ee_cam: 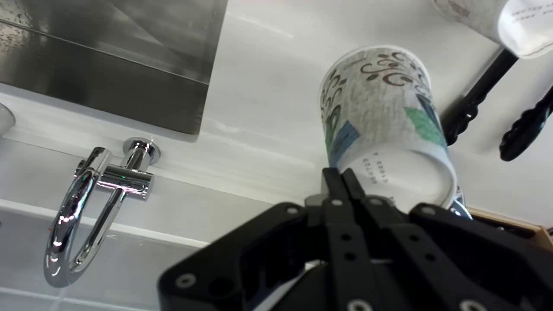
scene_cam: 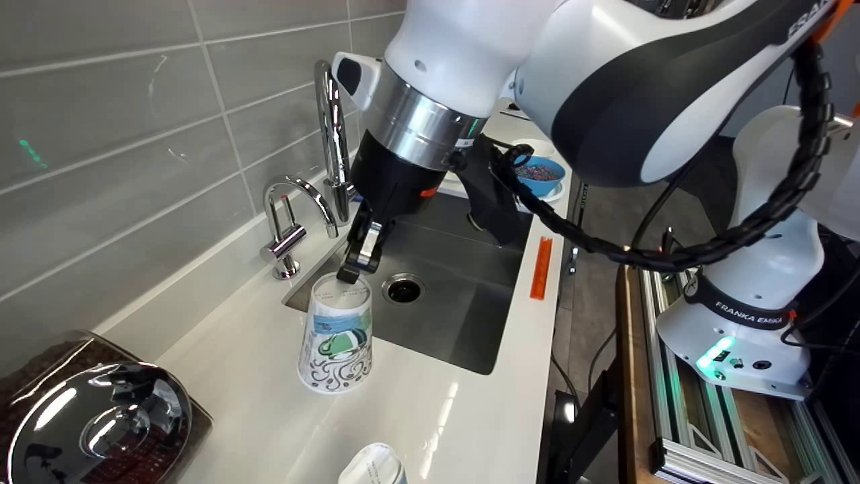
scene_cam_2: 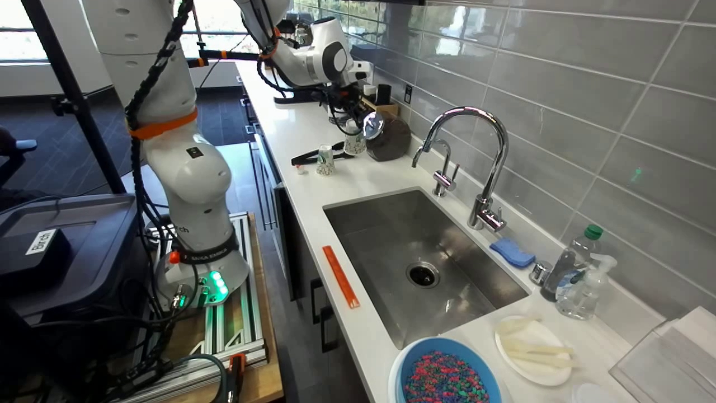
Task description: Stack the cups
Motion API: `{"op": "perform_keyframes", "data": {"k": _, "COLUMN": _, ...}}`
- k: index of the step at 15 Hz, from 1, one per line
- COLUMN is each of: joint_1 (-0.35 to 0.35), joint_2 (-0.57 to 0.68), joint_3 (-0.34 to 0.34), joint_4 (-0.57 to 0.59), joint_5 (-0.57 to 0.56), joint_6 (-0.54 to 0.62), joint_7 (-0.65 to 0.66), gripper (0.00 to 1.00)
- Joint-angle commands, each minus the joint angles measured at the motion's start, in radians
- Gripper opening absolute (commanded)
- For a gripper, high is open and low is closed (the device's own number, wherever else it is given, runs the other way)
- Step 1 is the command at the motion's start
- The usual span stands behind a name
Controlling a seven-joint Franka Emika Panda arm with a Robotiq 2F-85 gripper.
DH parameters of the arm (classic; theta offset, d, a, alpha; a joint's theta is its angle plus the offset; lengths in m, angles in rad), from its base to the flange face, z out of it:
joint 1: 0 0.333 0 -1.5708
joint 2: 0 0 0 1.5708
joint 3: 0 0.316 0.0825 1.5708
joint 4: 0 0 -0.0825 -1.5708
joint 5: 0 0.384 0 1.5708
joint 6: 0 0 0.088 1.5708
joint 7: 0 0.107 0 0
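Right, I have the gripper [ee_cam: 340, 172] pinched down to a sliver, its two fingers drawn together over one edge of the upturned base of the swirl-printed paper cup [scene_cam: 338, 336]. One finger seems to sit inside the base's recess and one outside, with just the paper lip between. The cup hangs mouth down, apart from the sink [scene_cam: 443, 323]; I judge it lifted off the white countertop [scene_cam: 255, 403], though no view gives me a clean look beneath it. The waiting cup [scene_cam_2: 325, 161] stands base up beside the black tongs [ee_cam: 460, 116], and my wrist view catches only part of it at the upper right.

I take the step in hand as carrying the held cup across and lowering it over that base. The grip is off-centre, so I expect the cup to swing or pivot; small, slow moves suit it, with a pause to settle. I should line up by the middle of its rim, not by my fingers, checking from outside as well as from the wrist. Then straight down, gently, backing off if the wall catches or buckles, and letting go only once it seats.
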Motion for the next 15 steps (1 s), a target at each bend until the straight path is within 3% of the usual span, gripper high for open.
{"op": "perform_keyframes", "data": {"k": 1, "joint_1": -0.024, "joint_2": -0.058, "joint_3": 0.077, "joint_4": -0.024, "joint_5": 0.039, "joint_6": -0.062, "joint_7": -0.067, "gripper": 0.01}}
{"op": "perform_keyframes", "data": {"k": 8, "joint_1": -0.010, "joint_2": -0.055, "joint_3": 0.160, "joint_4": 0.012, "joint_5": 0.065, "joint_6": -0.140, "joint_7": -0.187, "gripper": 0.01}}
{"op": "perform_keyframes", "data": {"k": 15, "joint_1": -0.008, "joint_2": -0.009, "joint_3": 0.179, "joint_4": 0.052, "joint_5": 0.097, "joint_6": -0.126, "joint_7": -0.313, "gripper": 0.01}}
